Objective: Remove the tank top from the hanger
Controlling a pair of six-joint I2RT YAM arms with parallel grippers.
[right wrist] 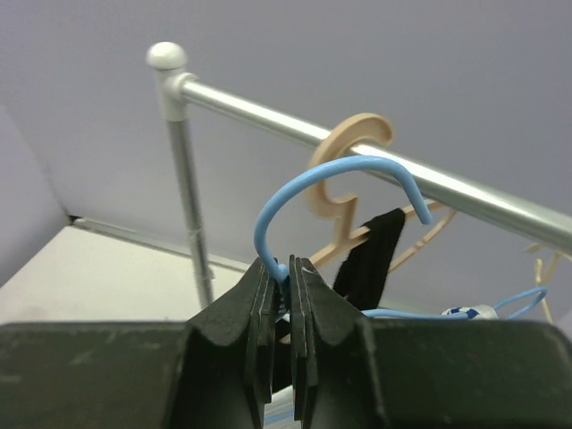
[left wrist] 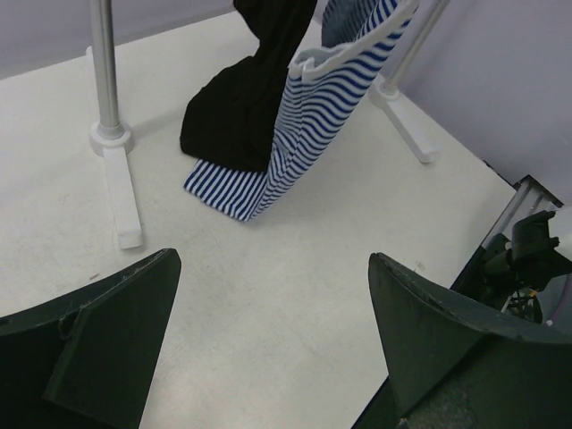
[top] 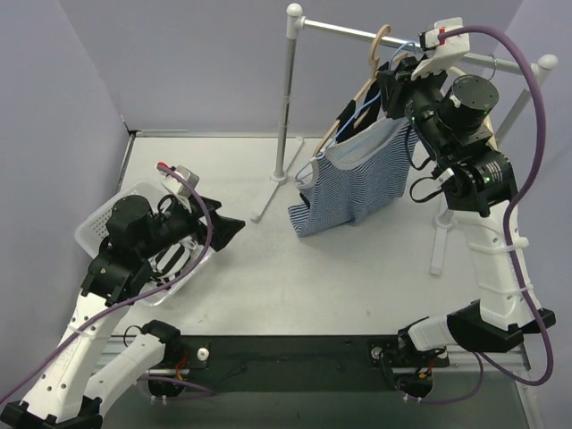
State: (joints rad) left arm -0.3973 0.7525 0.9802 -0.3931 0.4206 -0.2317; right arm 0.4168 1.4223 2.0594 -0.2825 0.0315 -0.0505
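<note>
Right wrist view: the right claw (right wrist: 288, 284) is seen clamped tight on the neck of the blue wire hanger (right wrist: 308, 179), whose hook crosses the silver rail (right wrist: 500, 201) just beside a tan hanger hook (right wrist: 353, 143). The blue-and-white striped tank top (top: 356, 188) is hung on the blue hanger, its lower hem hanging above the counter (top: 357, 277), with a black garment (left wrist: 237, 107) against it. The left claw (top: 228, 228) is held wide open and empty, well above the counter, near a white basket (top: 87, 228).
</note>
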